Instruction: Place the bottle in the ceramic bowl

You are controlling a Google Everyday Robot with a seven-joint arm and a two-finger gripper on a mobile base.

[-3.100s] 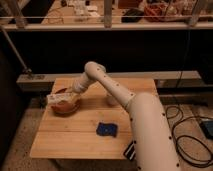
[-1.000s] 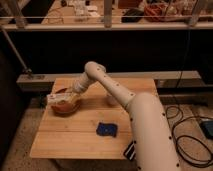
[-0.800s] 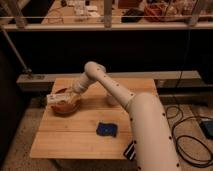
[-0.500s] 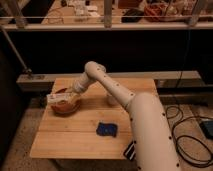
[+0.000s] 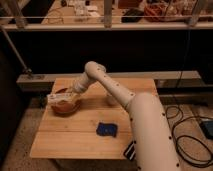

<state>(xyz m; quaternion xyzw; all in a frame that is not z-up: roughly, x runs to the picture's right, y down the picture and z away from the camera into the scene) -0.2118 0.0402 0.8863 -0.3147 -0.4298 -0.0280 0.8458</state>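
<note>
Dim workshop surroundings frame the scene: a dark glazed partition with metal rails (image 5: 105,25) runs behind a light wooden slatted table (image 5: 90,135), and black cables (image 5: 192,125) trail over the speckled floor to my right. My white arm (image 5: 127,100) reaches from the lower right across the tabletop toward its left rear corner. Next in size is the brown ceramic bowl (image 5: 65,104), standing on the table's left side. A small dark blue object (image 5: 106,129), possibly a folded cloth or sponge, lies well apart from the bowl toward the table's front, untouched. Over the last three seconds I find no change of place: arm, bowl and bottle occupy the same positions throughout, so I judge that the descent is over and the placement is at or near its final step, with at most the release and withdrawal outstanding. My gripper (image 5: 71,92) sits at the bowl's rear rim, directly over its interior. The pale bottle (image 5: 56,96) lies tilted nearly on its side across the bowl's upper left, extending leftward from my gripper and touching or just beside it. Whether I am gripping the bottle or have let go, I cannot tell. Whether the bottle rests fully on the bowl is likewise uncertain.
</note>
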